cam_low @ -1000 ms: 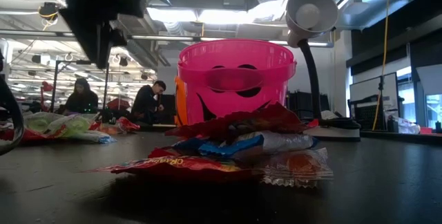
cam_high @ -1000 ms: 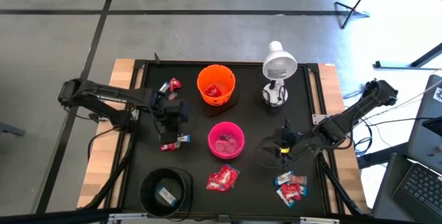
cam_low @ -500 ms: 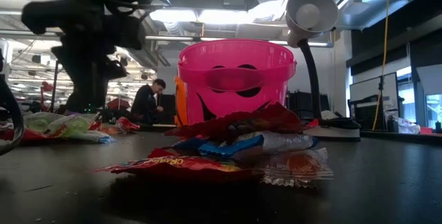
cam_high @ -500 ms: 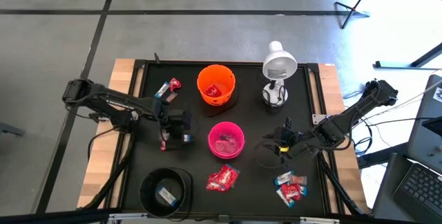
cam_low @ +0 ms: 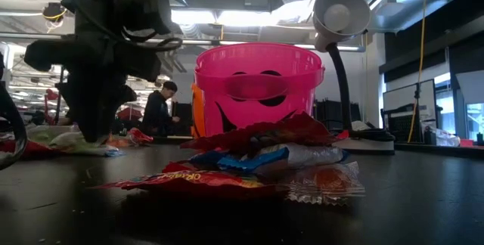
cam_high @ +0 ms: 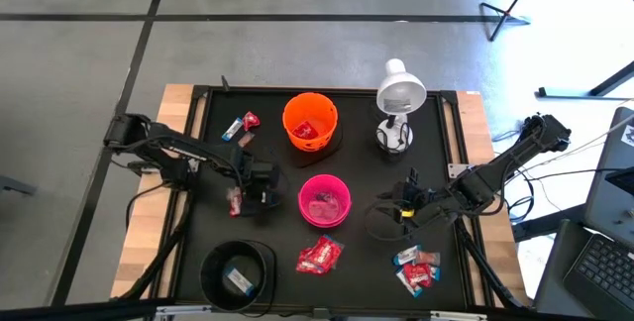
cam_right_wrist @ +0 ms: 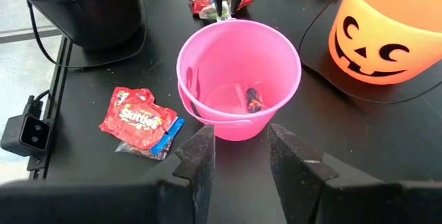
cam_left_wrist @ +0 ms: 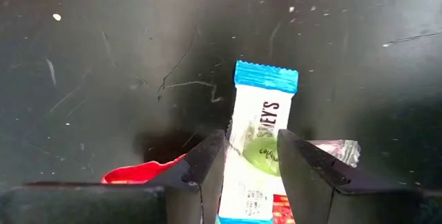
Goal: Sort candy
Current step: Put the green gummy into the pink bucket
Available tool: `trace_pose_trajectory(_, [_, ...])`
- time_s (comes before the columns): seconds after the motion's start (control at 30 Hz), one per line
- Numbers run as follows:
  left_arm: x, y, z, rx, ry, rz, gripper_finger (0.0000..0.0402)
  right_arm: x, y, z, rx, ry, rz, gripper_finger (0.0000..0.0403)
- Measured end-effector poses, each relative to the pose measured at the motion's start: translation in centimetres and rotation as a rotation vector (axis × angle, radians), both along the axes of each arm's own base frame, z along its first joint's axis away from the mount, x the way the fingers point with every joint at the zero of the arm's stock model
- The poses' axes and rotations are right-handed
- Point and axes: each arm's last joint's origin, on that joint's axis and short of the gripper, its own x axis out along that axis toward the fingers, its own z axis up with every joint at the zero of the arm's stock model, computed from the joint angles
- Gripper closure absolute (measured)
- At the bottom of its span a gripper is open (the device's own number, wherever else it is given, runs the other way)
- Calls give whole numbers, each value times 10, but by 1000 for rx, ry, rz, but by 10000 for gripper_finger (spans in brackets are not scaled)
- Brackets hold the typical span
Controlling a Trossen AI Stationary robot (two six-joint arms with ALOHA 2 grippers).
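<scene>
1. Sorting is partly done: the orange bowl [cam_high: 310,121] holds red candy, the pink bowl [cam_high: 325,200] holds a few pieces, and the black bowl [cam_high: 238,273] holds one.
2. Left to sort, as I judge it: a pile [cam_high: 320,255] just below the pink bowl, another pile [cam_high: 416,268] to its lower right, three pieces [cam_high: 242,125] to its upper left, and the cluster under the left gripper [cam_high: 250,190].
3. Left gripper sits just left of the pink bowl, pointing down at the table, jaws apart and straddling a blue-ended bar [cam_left_wrist: 258,138]; not yet closed on it.
4. Right gripper [cam_high: 394,208] hovers just right of the pink bowl, jaws apart, holding nothing.
</scene>
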Motion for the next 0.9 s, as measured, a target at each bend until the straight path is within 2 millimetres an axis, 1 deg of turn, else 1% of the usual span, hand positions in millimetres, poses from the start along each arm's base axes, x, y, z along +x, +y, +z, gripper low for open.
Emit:
trace_pose_trajectory(0.1, [0,0,-1,14,5,2,283,0,0,0,0,0,0,272])
trace_pose_trajectory(0.17, [0,1,-1,21,6,3,300,0,0,0,0,0,0,272])
trace_pose_trajectory(0.37, [0,1,-1,22,7,-4,389,0,0,0,-1,0,0,272])
trace_pose_trajectory(0.43, [1,1,3,22,11,-5,395,0,0,0,0,1,0,272])
trace_pose_trajectory(0.5, [5,0,11,24,14,-15,398,0,0,0,-1,1,0,272])
trace_pose_trajectory(0.6, [10,0,31,29,1,-32,400,0,0,0,0,1,0,272])
trace_pose_trajectory(0.67, [15,0,48,31,-38,-43,401,0,0,0,0,-1,0,272])
trace_pose_trajectory(0.8, [20,-5,90,52,-132,-74,401,0,0,0,2,-3,0,272])
trace_pose_trajectory(0.9, [20,-12,120,97,-208,-103,401,0,0,0,3,-5,0,272])
